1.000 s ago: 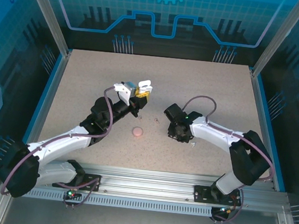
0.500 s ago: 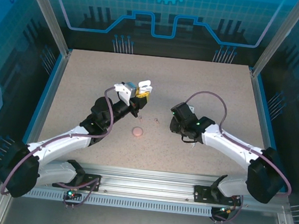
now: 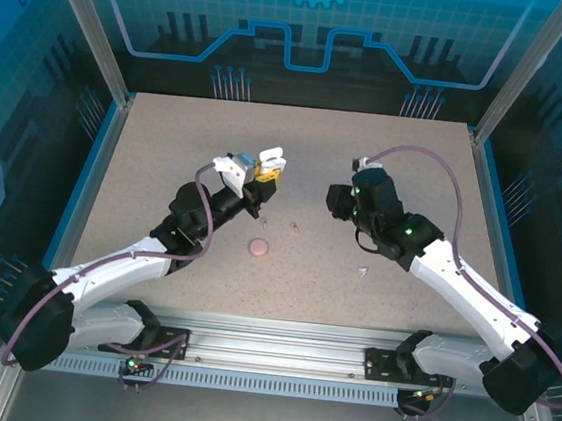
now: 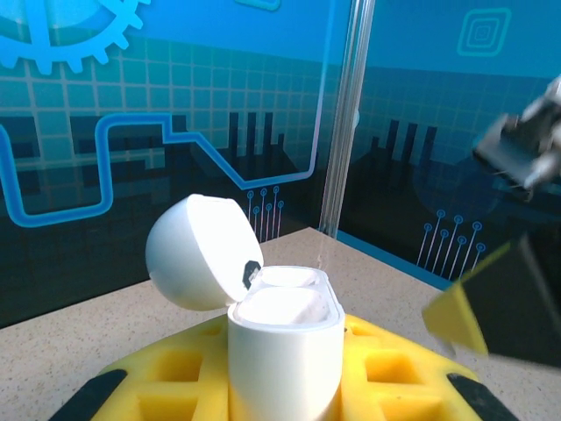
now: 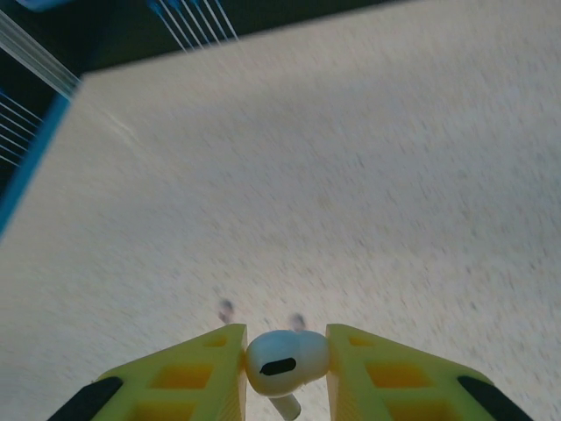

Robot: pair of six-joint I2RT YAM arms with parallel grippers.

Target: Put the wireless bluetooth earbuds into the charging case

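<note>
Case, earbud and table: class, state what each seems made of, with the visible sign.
Case: likely smooth white plastic, soft even sheen. Earbud: likely glossy white plastic, bright highlight. Table: matte speckled beige, perhaps laminate; unsure.

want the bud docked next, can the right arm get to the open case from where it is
Probably yes. The case stands upright in the left claw with its lid tipped back, and no object stands between it and the right claw, which grips an earbud.
</note>
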